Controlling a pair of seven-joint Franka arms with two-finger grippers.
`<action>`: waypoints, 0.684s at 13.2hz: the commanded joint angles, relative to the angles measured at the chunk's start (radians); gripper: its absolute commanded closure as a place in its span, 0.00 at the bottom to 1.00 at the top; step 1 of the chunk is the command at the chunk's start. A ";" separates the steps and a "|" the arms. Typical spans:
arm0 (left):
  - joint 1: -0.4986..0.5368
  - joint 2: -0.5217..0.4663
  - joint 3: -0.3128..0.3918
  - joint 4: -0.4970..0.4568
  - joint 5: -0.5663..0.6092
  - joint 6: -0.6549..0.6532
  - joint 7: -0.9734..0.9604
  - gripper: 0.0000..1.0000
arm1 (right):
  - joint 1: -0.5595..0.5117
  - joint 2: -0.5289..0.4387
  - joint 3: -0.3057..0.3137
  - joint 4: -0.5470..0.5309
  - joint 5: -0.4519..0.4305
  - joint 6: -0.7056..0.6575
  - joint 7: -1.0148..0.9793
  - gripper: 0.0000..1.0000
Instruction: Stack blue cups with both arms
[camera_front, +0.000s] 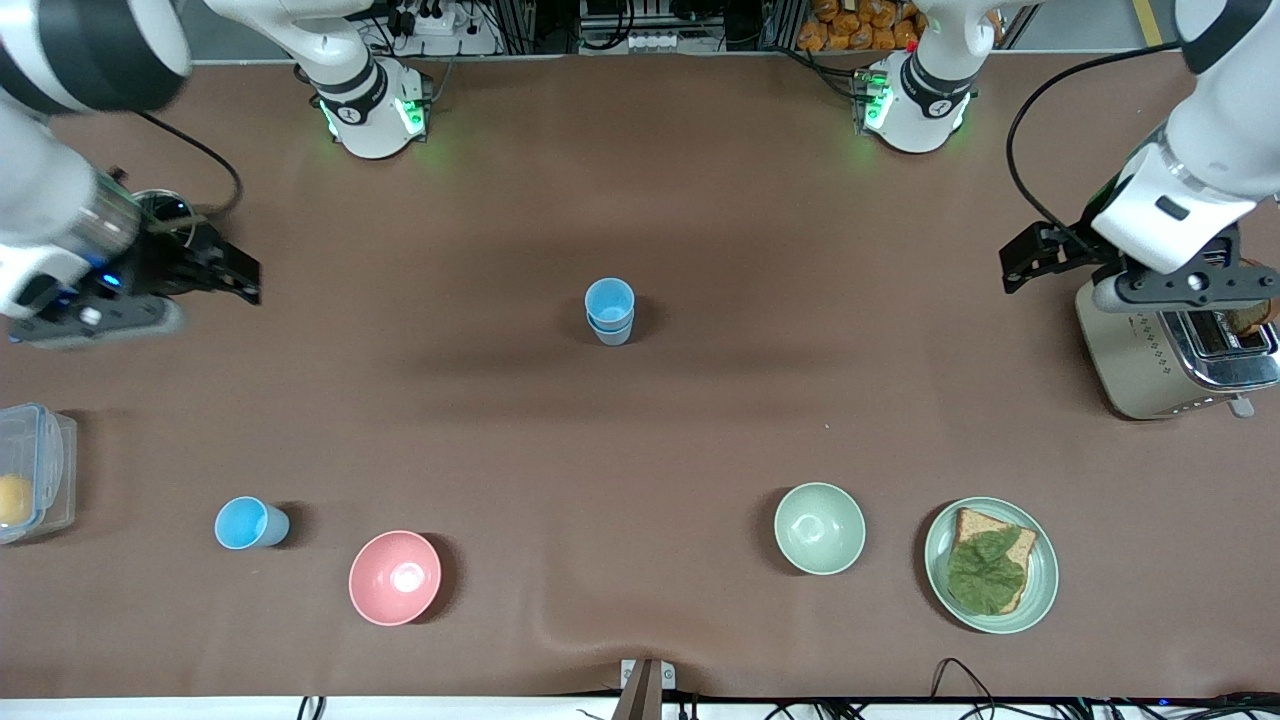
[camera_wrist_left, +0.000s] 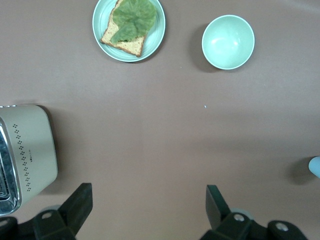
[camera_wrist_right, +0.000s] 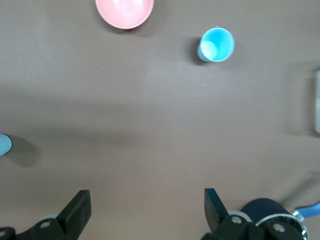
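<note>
Clear box (camera_front: 35, 470): sits at the right arm's end of the tabletop (camera_front: 640, 420), something yellow inside
My right gripper (camera_front: 235, 278): hangs over the tabletop at the right arm's end, jaws spread wide, nothing between them; my wrist view shows both fingertips (camera_wrist_right: 80, 205) apart above bare brown surface
Single blue cup (camera_front: 250, 523): bright sky-blue, upright, alone, near the front camera, between the clear box and the pink bowl
Pink bowl (camera_front: 395, 577): just beside that cup, slightly nearer the front camera
Stacked blue cups (camera_front: 610, 311): mid-tabletop, a bright blue cup nested in a duller grey-blue one, upright, well apart from both my grippers
Pale green bowl (camera_front: 820, 528): near the front camera, toward the left arm's end
Green plate (camera_front: 1040, 580): beside the green bowl, carrying a bread slice (camera_front: 1020, 575) topped with a lettuce leaf (camera_front: 985, 570)
My left gripper (camera_front: 1030, 258): over the tabletop beside the toaster, jaws wide, holding nothing
Toaster (camera_front: 1150, 370): at the left arm's end, partly under my left wrist
</note>
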 joint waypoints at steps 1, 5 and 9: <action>0.005 -0.013 0.017 0.011 -0.005 -0.023 0.033 0.00 | -0.057 -0.060 0.020 -0.036 0.021 0.001 0.005 0.00; 0.009 -0.034 0.032 0.012 -0.005 -0.021 0.047 0.00 | -0.064 -0.067 0.020 -0.025 0.063 -0.025 0.017 0.00; -0.077 -0.040 0.150 0.011 0.004 -0.026 0.093 0.00 | -0.072 -0.067 0.020 -0.016 0.064 -0.044 0.001 0.00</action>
